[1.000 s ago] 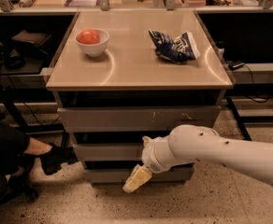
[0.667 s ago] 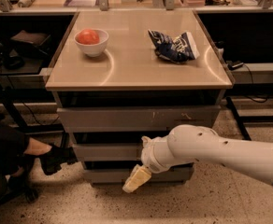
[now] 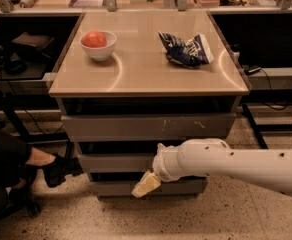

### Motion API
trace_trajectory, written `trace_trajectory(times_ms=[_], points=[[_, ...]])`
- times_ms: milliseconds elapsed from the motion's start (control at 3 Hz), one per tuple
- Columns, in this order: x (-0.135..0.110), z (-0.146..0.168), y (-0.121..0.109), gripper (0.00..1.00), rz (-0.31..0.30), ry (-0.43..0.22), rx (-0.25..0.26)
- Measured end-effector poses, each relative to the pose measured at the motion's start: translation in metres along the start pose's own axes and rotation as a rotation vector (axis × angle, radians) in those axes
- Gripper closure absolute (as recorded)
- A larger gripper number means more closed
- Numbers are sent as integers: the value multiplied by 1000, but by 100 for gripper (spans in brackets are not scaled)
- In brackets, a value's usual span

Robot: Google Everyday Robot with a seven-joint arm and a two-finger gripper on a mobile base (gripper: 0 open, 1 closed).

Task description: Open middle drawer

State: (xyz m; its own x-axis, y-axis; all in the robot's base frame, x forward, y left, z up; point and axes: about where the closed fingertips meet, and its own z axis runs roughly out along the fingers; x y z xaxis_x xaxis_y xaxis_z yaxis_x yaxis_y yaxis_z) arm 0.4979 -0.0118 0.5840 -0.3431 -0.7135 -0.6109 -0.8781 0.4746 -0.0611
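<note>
- one gripper (image 3: 146,184); whether open or closed, cannot tell.
- three drawer fronts (image 3: 136,127); middle drawer (image 3: 113,162) just above the gripper.
- far above: one bowl (image 3: 98,49), one bag (image 3: 186,49).

You have a pale speckled terrazzo floor (image 3: 246,219) under everything. In the middle stands a grey cabinet with a smooth tan top (image 3: 146,71), and that top catches curved streaks of light. Dark metal-framed benches flank it, one to your left (image 3: 21,76) and one to your right (image 3: 278,76), with a black cable (image 3: 276,106) hanging beneath the right one. A person's black shoe (image 3: 58,169) rests on the floor at the left. Your cream-tipped gripper (image 3: 146,184) hangs low in front of the cabinet.
</note>
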Motion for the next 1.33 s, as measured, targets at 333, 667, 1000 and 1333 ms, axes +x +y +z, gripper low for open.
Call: trace_trajectory(times_ms=[333, 667, 1000, 1333], points=[[0, 0, 0, 0, 0, 0, 0], [14, 1, -13, 0, -1, 38, 56], [27, 2, -26, 0, 33, 66, 80], [28, 1, -27, 0, 33, 65, 81]])
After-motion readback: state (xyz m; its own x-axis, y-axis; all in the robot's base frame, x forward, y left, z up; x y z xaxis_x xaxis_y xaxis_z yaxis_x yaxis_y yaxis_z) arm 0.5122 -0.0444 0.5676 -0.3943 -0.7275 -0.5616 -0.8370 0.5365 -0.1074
